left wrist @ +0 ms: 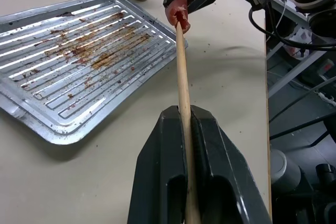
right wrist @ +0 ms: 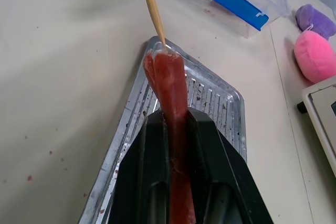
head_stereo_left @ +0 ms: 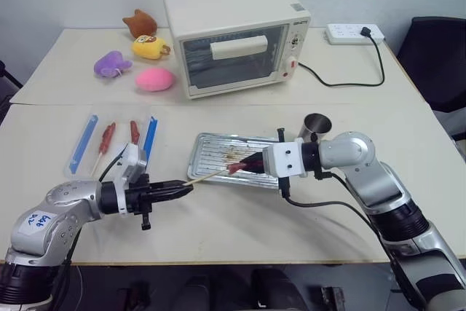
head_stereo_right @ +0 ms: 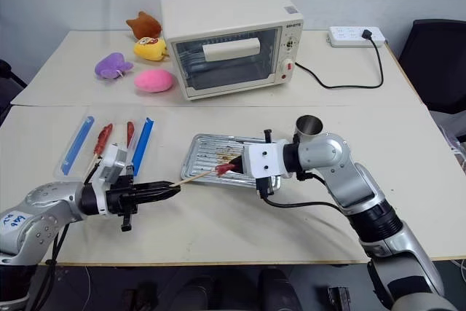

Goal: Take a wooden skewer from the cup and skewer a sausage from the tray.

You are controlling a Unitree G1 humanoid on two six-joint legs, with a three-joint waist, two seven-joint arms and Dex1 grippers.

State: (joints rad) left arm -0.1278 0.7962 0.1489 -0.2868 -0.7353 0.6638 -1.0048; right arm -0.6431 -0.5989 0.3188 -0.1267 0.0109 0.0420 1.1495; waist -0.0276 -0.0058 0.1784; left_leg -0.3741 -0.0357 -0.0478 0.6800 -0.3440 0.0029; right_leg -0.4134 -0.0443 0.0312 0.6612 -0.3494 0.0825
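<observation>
- The left gripper (head_stereo_left: 188,189) is clamped on the near end of the skewer (head_stereo_left: 211,175); its two black fingers (left wrist: 210,156) pinch the stick between them, and the stick runs out past them up and to the right, toward the right arm.
- The right gripper (head_stereo_left: 240,166) is closed on the sausage (right wrist: 169,85), holding it by its rear part so that the free rounded end sticks out to the left, toward the left arm.
- The relation that matters: the skewer tip meets the sausage's free end. In the right wrist view the point touches the end face, slightly off to one edge; whether it has gone in at all I cannot tell.
- Long axes: skewer and sausage lie nearly in one line, end to end, left to right across the scene, with a slight angle between them.
- The meeting point hangs above the near left part of the tray (head_stereo_left: 218,143), which holds nothing but brown grease stains. The cup (head_stereo_left: 315,127) stands just beyond the tray's far right corner, behind the right arm.
- Judgement: the next move is a push along that shared line, the two hands closing toward each other. Because the tip sits off-centre, the stick could slide off or break out through the side unless the axes are trued first.
</observation>
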